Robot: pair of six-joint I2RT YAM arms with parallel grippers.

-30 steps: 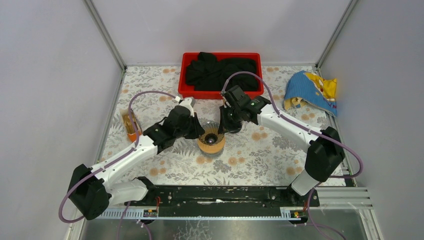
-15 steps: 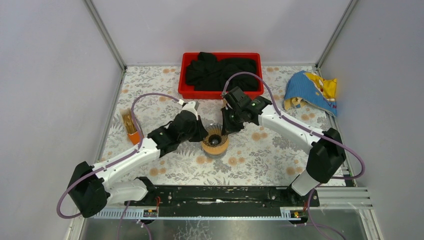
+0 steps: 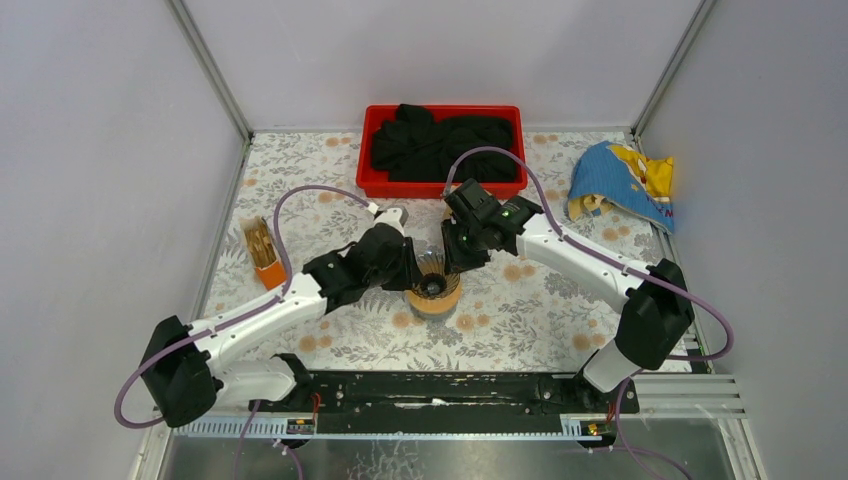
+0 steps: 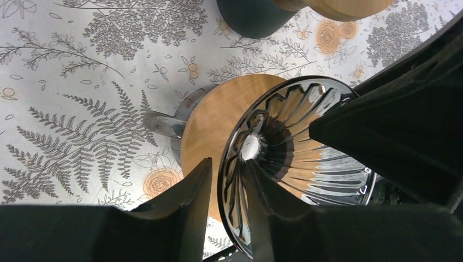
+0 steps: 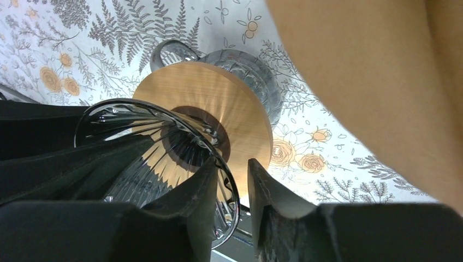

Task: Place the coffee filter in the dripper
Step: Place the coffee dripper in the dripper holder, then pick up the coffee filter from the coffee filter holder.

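Since a second ago the one dripper has slid a little toward the bottom right of the top view, and my two arms came with it. My fingers have also parted. My left gripper has one finger on each side of the glass rim, not squeezing. My right gripper does the same.

The dripper sits mid-frame on one glass pot. Up top is one red tray of black cloth. There is one blue and yellow cloth upper right and one orange stand left. I cannot tell where the filter is.
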